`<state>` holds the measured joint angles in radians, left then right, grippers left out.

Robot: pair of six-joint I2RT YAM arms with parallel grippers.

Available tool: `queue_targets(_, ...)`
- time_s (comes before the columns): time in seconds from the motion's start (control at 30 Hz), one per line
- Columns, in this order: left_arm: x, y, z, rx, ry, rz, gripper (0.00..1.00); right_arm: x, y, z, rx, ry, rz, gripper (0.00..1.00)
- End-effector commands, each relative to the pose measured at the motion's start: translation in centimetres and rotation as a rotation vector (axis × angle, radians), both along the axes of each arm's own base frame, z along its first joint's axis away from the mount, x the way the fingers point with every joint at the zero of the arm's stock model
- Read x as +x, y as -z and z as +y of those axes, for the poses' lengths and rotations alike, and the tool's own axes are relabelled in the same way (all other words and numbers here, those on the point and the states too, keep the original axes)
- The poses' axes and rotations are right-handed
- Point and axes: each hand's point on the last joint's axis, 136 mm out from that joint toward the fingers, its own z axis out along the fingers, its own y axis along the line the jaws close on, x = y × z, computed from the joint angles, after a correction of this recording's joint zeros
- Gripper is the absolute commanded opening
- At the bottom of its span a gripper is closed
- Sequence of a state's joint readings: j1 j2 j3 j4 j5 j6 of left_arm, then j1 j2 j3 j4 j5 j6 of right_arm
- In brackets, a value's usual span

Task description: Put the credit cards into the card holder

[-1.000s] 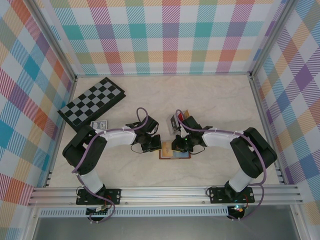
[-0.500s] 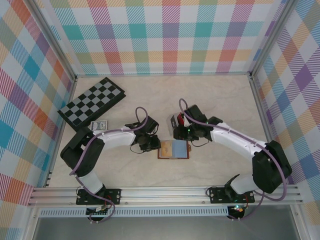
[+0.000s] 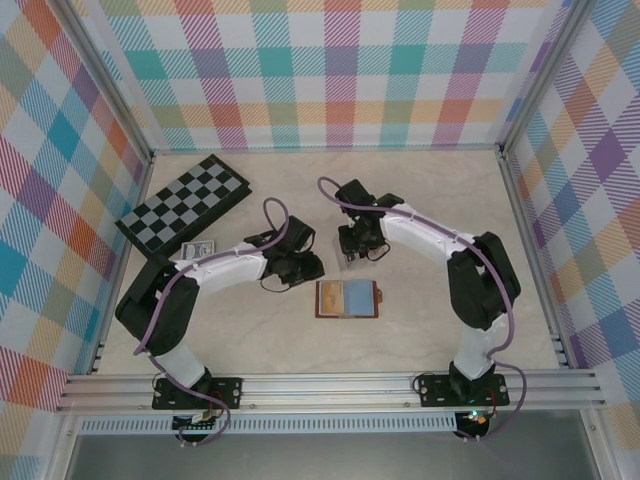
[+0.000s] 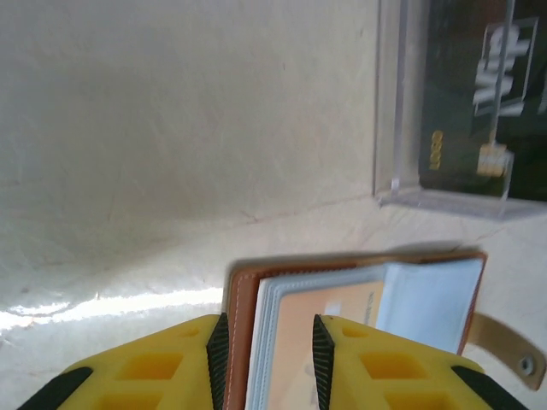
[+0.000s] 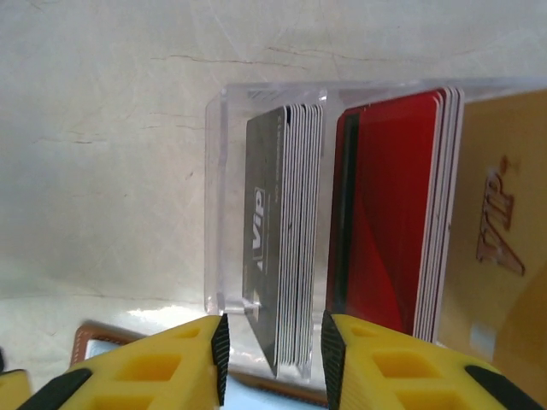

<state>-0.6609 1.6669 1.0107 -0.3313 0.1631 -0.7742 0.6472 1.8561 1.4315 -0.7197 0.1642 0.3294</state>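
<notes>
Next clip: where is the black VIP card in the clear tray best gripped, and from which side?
Probably its upper edge, pinched across the faces from straight above. The black VIP card stands on edge in the clear tray, its lower part walled in, grey cards packed against one face.

Pastel plaid walls (image 3: pixel 340 70) (aluminium-framed at the corners) around a pale, marble-veined tabletop (image 3: pixel 430 320).

Reddish-brown on the card holder (image 3: pixel 348 298), with light blue and tan inside. Black, red and tan among the credit cards (image 5: pixel 385 213). Black-and-grey checks on the chessboard (image 3: pixel 185 205) at upper left, pastel plaid on the walls (image 3: pixel 330 70).
</notes>
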Motion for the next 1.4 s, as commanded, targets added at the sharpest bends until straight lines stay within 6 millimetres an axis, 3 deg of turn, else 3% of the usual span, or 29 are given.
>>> queue_targets(0.0,1.6,-0.6,0.1,-0.03,-0.062,-0.013,0.33,1.1,-0.4,-0.4,-0.067,-0.025,-0.02,0.37)
queue_targets(0.57,1.9,-1.4,3.4,-0.036,-0.196,-0.078,0.33,2.9,2.4,0.2,-0.315,-0.097,-0.093,0.38)
queue_targets(0.93,1.6,-1.5,3.8,-0.042,-0.205,-0.084,0.33,3.4,0.1,-1.0,-0.406,-0.086,-0.194,0.36)
queue_targets(1.37,1.6,-1.2,3.6,-0.047,-0.201,-0.074,0.33,3.0,-0.4,-1.3,-0.407,-0.091,-0.192,0.25)
